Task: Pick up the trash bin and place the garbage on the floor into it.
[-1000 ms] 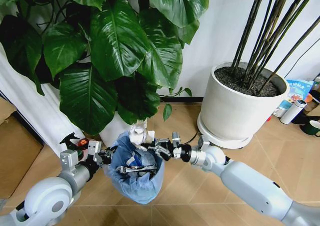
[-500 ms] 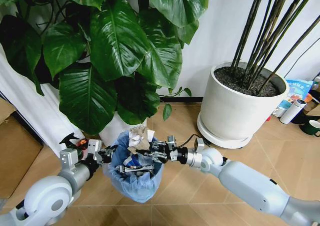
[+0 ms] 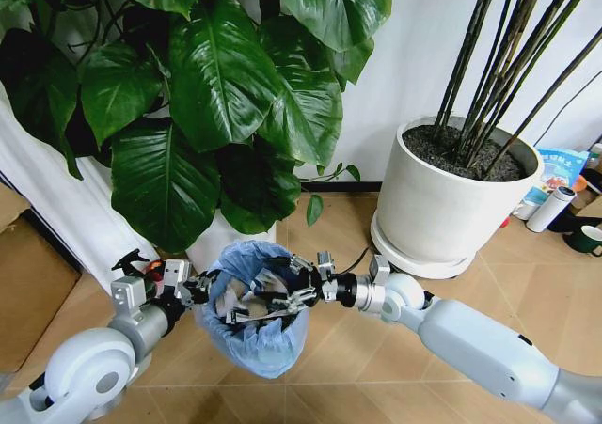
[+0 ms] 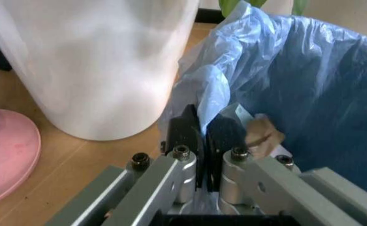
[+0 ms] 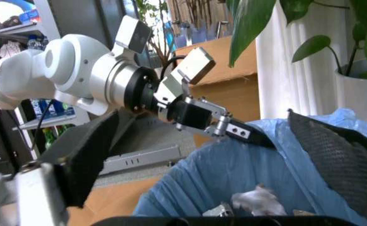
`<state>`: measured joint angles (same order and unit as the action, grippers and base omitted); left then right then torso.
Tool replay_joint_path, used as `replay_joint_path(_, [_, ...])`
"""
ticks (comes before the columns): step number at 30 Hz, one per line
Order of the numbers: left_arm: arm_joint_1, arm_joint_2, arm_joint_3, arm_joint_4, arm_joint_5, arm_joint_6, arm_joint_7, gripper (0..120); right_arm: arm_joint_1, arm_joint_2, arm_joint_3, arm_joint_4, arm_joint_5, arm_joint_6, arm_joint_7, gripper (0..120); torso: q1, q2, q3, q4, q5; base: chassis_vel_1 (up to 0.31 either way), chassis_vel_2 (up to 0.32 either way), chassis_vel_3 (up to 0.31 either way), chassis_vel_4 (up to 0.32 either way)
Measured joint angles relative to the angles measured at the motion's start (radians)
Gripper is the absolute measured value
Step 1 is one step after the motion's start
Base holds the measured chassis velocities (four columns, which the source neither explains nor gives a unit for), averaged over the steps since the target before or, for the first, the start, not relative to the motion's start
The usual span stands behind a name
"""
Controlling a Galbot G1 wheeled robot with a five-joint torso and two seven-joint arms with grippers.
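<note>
The trash bin (image 3: 256,335), lined with a crinkled light-blue bag, hangs just above the floor (image 3: 348,368). My left gripper (image 3: 195,292) is shut on its near-left rim; the left wrist view shows its black pads (image 4: 186,132) pinching the bag's edge (image 4: 208,89). My right gripper (image 3: 278,298) is over the bin's mouth and open, its two padded fingers (image 5: 85,155) spread wide with nothing between them. Garbage lies inside the bin: crumpled white paper (image 5: 258,201) and other scraps (image 3: 243,302). A brownish crumpled scrap (image 4: 262,134) sits just inside the rim.
A big leafy plant (image 3: 216,95) overhangs the bin, its white pot (image 4: 101,61) right beside it. A large white plant pot (image 3: 451,203) stands to the right, with a white flask (image 3: 552,208) beyond. A cardboard box (image 3: 28,283) is on the left, and a pink dish (image 4: 7,155) lies by the pot.
My right gripper held crumpled white paper above the bin; it has since opened, and the paper now lies inside. The left gripper and bin stayed put.
</note>
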<state>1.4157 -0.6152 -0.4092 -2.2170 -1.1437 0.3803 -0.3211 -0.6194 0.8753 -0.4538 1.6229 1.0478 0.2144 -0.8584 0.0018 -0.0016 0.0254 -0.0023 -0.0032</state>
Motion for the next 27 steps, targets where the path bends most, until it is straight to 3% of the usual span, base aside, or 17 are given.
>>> replay_joint_path(6, [0.005, 0.000, -0.002, 0.000, 0.002, 0.000, 0.000, 0, -0.010, -0.010, 0.052, 0.028, -0.003, 0.000, 0.003, 100, 0.000, 0.000, 0.000, 0.0002, 0.0001, 0.000, 0.000, 0.000, 0.000])
replay_joint_path(12, [0.015, -0.006, -0.004, -0.003, 0.011, 0.000, 0.000, 0, -0.079, -0.063, 0.171, 0.041, -0.014, 0.010, 0.039, 100, 0.000, 0.000, 0.000, 0.0001, 0.0002, 0.000, 0.000, 0.000, 0.000])
replay_joint_path(16, [0.017, -0.009, -0.008, -0.009, 0.014, 0.000, 0.000, 0, -0.196, -0.112, 0.295, 0.041, -0.031, 0.026, 0.068, 100, 0.000, 0.000, 0.000, 0.0002, 0.0005, 0.000, 0.000, 0.000, 0.000])
replay_joint_path(20, [0.016, -0.014, -0.014, -0.013, 0.020, 0.000, 0.000, 0, -0.415, -0.149, 0.537, 0.061, -0.074, 0.031, 0.138, 100, 0.000, 0.000, 0.000, -0.0001, 0.0001, 0.000, 0.000, 0.000, 0.000])
replay_joint_path(22, [0.016, -0.016, -0.014, -0.013, 0.021, 0.000, 0.001, 0, -0.455, -0.148, 0.582, 0.062, -0.089, 0.032, 0.162, 100, 0.000, 0.000, 0.000, -0.0002, 0.0002, 0.000, 0.000, 0.000, 0.000])
replay_joint_path(25, [0.019, -0.022, -0.018, -0.016, 0.028, 0.000, 0.001, 0, -0.650, -0.117, 0.776, 0.066, -0.141, 0.016, 0.246, 100, 0.000, 0.000, 0.000, -0.0002, 0.0006, 0.000, 0.000, 0.000, 0.000])
replay_joint_path(26, [0.019, -0.022, -0.018, -0.016, 0.028, 0.000, 0.001, 0, -0.650, -0.117, 0.776, 0.066, -0.141, 0.016, 0.246, 100, 0.000, 0.000, 0.000, -0.0002, 0.0006, 0.000, 0.000, 0.000, 0.000])
replay_joint_path(27, [0.020, -0.023, -0.020, -0.018, 0.031, 0.000, 0.001, 0, -0.711, -0.098, 0.844, 0.066, -0.167, 0.013, 0.276, 100, 0.000, 0.000, 0.000, -0.0002, 0.0006, 0.000, 0.000, 0.000, 0.000])
